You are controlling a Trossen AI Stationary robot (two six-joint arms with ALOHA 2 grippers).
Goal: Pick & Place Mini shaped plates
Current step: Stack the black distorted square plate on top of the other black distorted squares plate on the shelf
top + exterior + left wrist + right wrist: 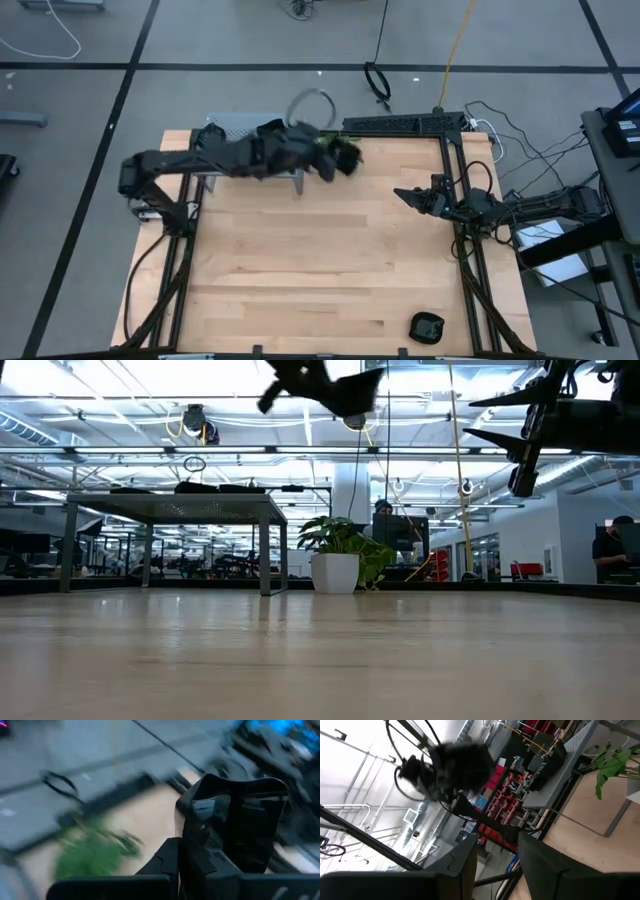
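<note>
The left end effector (345, 157) is holding a plate (235, 820) high above the desk (320, 270); the right end effector (403, 195) is waiting with fingers apart.

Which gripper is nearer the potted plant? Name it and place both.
Left. The left gripper is raised right beside the potted plant at the table's far edge, shut on a black plate. The right gripper waits, open, well off toward the right edge.
</note>
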